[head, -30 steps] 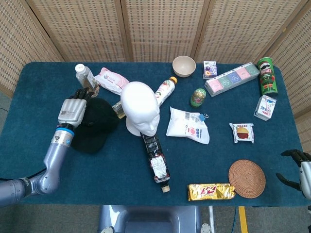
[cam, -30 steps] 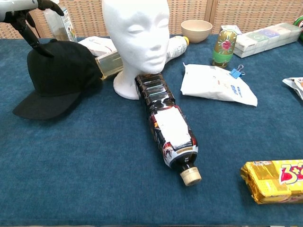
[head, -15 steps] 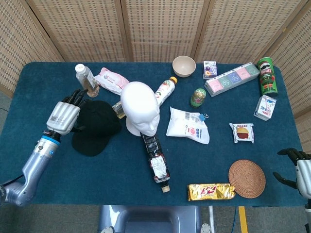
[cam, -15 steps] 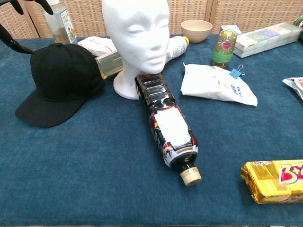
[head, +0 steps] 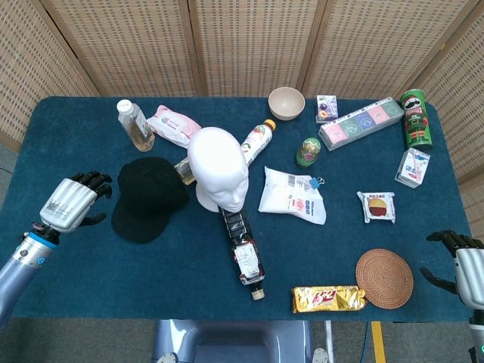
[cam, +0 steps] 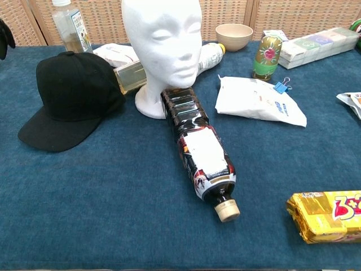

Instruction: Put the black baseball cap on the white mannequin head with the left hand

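Observation:
The black baseball cap (head: 147, 200) lies flat on the blue table, brim toward the front edge, just left of the white mannequin head (head: 218, 168). That head stands upright on its base, bare on top. My left hand (head: 69, 204) hovers left of the cap, clear of it, fingers loosely apart and holding nothing. In the chest view the cap (cam: 70, 96) sits beside the mannequin head (cam: 163, 45), and only a dark sliver of the left hand (cam: 4, 38) shows at the left edge. My right hand (head: 461, 261) hovers empty at the table's front right corner.
A dark cola bottle (head: 243, 253) lies in front of the mannequin. A clear bottle (head: 134, 125) and a pink wipes pack (head: 172, 125) stand behind the cap. A white pouch (head: 293, 195), a bowl (head: 286, 103), a snack bar (head: 328, 299) and a round coaster (head: 384, 277) lie to the right.
My left hand has lifted off the cap's crown and drawn back left and toward the front edge. The cap stays on the table, nudged slightly toward the mannequin.

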{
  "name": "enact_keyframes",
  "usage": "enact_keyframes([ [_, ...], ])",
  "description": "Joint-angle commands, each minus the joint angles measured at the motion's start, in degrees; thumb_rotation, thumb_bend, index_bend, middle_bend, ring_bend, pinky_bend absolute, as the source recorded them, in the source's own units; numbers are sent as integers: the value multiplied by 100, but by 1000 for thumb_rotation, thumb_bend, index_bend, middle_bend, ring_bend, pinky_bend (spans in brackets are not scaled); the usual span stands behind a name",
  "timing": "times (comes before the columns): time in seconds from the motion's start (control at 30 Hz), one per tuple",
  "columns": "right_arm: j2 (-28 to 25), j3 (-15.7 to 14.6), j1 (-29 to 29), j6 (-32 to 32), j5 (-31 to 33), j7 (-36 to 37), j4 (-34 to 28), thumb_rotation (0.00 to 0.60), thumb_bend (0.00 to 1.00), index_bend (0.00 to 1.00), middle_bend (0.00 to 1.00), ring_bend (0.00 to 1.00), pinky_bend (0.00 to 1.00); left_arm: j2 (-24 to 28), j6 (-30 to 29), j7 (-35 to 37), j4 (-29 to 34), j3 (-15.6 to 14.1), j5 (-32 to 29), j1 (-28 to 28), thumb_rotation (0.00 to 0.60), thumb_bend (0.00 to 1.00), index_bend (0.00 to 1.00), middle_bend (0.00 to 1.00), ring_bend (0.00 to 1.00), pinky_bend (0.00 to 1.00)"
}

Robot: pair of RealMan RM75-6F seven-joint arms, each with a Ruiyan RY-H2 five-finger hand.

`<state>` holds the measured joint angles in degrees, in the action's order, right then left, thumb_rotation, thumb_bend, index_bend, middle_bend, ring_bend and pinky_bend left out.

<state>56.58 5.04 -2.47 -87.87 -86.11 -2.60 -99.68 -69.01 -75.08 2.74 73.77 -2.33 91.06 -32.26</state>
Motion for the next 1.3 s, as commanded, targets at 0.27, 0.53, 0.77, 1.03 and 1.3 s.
enact_keyframes([
  [0.27, -7, -11, 14, -20, 2, -109, -88, 600, 152, 384, 407, 438, 445, -547, 38, 448, -776, -254, 265, 287, 600, 83, 618, 504, 416, 547],
  [0.53, -12, -23, 40, -43, 13, -138, -124, 600, 152, 385, 407, 438, 446, -1016, 22, 566, -1317, -296, 372, 403, 600, 84, 637, 549, 442, 575],
  [0.77, -28, -24, 41, -36, 16, -147, -136, 600, 153, 385, 407, 438, 446, -1413, -21, 622, -1696, -256, 299, 568, 600, 83, 637, 553, 445, 581],
  [1.03, -28, -37, 85, -83, 28, -140, -138, 600, 153, 385, 407, 438, 448, -1752, -114, 606, -2039, -149, 256, 660, 600, 86, 637, 553, 445, 581],
  [1.3, -38, -45, 130, -135, 32, -99, -117, 600, 152, 384, 407, 438, 449, -1963, -94, 556, -2196, -105, 258, 663, 600, 88, 637, 553, 445, 581],
])
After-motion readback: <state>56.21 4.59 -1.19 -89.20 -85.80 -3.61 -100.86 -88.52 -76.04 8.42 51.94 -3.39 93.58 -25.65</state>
